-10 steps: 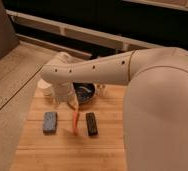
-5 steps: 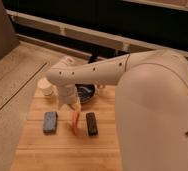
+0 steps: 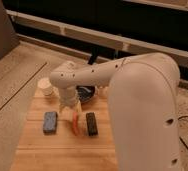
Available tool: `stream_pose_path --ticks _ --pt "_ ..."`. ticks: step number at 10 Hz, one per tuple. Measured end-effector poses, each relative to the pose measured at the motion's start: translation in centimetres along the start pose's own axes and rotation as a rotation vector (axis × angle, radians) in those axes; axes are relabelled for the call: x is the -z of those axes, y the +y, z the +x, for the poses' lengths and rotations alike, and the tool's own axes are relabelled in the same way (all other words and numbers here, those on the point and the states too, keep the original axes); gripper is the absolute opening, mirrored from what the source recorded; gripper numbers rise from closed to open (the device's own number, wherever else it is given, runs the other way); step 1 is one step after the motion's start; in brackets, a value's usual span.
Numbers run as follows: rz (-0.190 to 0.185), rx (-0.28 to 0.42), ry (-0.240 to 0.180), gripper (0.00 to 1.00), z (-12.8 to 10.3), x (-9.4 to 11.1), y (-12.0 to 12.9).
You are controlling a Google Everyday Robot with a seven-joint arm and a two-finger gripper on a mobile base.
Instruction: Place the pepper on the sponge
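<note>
On the wooden table (image 3: 62, 147) lies the sponge (image 3: 50, 121), a blue-grey speckled pad, at the left. The orange-red pepper (image 3: 75, 125) lies a little to its right, between the sponge and a narrower black pad (image 3: 91, 123). My gripper (image 3: 69, 109) hangs under the white arm, right above the far end of the pepper. The arm's bulk hides much of the table's right side.
A white cup (image 3: 47, 89) stands at the table's back left. A dark bowl (image 3: 85, 93) sits behind the pepper, partly covered by the arm. Speckled floor lies to the left, and a dark wall with rails runs behind.
The arm has swung forward and lower, bringing the gripper down over the pepper's far end. The pepper, sponge and black pad lie where they were.
</note>
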State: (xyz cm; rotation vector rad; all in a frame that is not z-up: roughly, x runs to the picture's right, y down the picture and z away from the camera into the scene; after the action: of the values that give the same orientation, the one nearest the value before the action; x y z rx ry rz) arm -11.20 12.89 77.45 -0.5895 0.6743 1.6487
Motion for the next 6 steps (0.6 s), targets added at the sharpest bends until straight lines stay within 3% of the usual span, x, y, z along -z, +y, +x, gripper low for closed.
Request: stream_pose_path --ticks 3,5,6 --pt "0.007 -0.035 0.040 0.65 -0.4 -1.5 -1.0" --pt "-0.007 -0.043 0.058 0.65 -1.0 -2.3 -1.0" --pt "-0.019 -0.029 0.060 0.60 -1.2 -2.5 -0.5"
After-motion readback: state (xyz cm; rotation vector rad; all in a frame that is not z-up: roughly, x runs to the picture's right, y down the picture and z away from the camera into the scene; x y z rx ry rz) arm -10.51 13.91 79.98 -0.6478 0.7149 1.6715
